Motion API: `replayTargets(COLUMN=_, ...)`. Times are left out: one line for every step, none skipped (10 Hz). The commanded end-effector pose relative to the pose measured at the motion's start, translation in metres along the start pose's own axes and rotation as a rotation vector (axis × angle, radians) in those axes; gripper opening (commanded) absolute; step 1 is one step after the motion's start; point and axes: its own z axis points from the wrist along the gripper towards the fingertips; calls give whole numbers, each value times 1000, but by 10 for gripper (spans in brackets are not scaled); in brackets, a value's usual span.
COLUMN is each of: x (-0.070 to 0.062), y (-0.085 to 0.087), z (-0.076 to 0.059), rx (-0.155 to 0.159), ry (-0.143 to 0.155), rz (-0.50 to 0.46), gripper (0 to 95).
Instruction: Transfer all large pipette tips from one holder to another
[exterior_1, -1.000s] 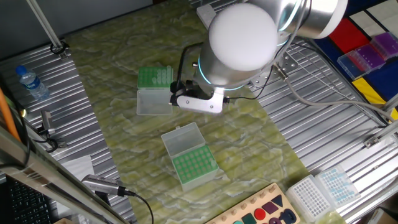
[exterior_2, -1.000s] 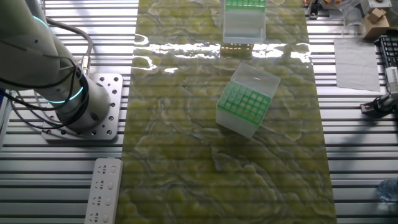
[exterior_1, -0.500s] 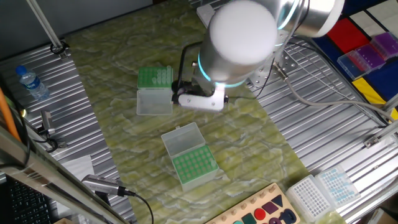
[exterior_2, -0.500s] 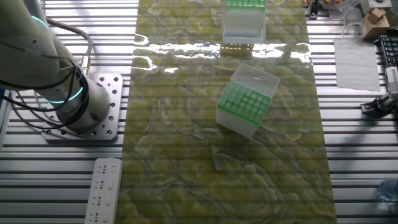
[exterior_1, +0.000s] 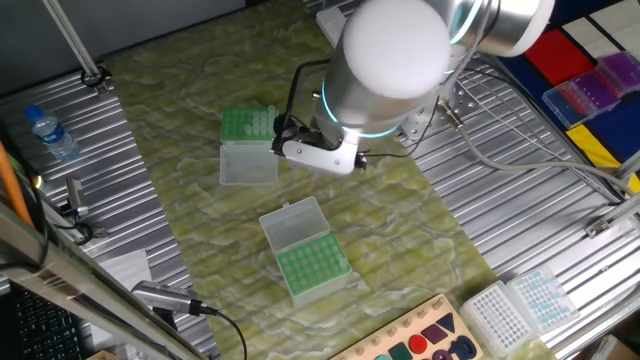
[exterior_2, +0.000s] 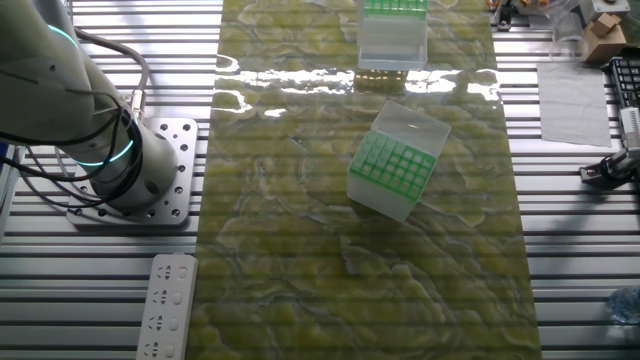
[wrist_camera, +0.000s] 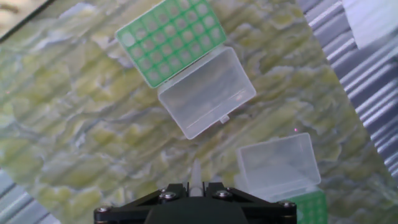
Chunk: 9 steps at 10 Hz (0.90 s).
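Fingers (wrist_camera: 214, 186) are pinched on a single tip (wrist_camera: 195, 176), poking out at 12 o'clock between them: pale, translucent, tapering to a point. It hangs over the mat (wrist_camera: 74, 124), rack (wrist_camera: 171, 38) at 11 o'clock.

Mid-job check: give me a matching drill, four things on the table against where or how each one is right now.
Things:
1. pipette tip
2. middle holder
3. water bottle
4. power strip

States:
a. clear, with a blue cap
b. white, beside the arm's base
c. pinched between the jaws
d. on the green mat, lid open

Pairs: 1-c, 2-d, 3-a, 4-b
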Motion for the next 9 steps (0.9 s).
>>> replayTargets(x=2, y=0, z=1, rx=29, ry=-38, rz=-91, gripper=0)
replayTargets(x=2, y=0, z=1, rx=31, ry=-40, rz=-99, gripper=0)
replayTargets(x=2, y=0, z=1, rx=30, ry=-41, rz=-111, gripper=0)
replayTargets(x=2, y=0, z=1, rx=27, ry=-46, rz=-126, gripper=0)
replayTargets(x=2, y=0, z=1, rx=25, ry=-46, rz=-132, gripper=0)
replayTargets(x=2, y=0, z=1, rx=27, ry=-44, rz=-132, gripper=0)
replayTargets(x=2, y=0, z=1, rx=27, ry=-44, rz=-128, gripper=0)
replayTargets(x=21, y=-19, z=0, rx=27, ry=-45, rz=-129, gripper=0)
replayTargets(x=33, y=-28, z=-1, rx=29, ry=-42, rz=-128, gripper=0)
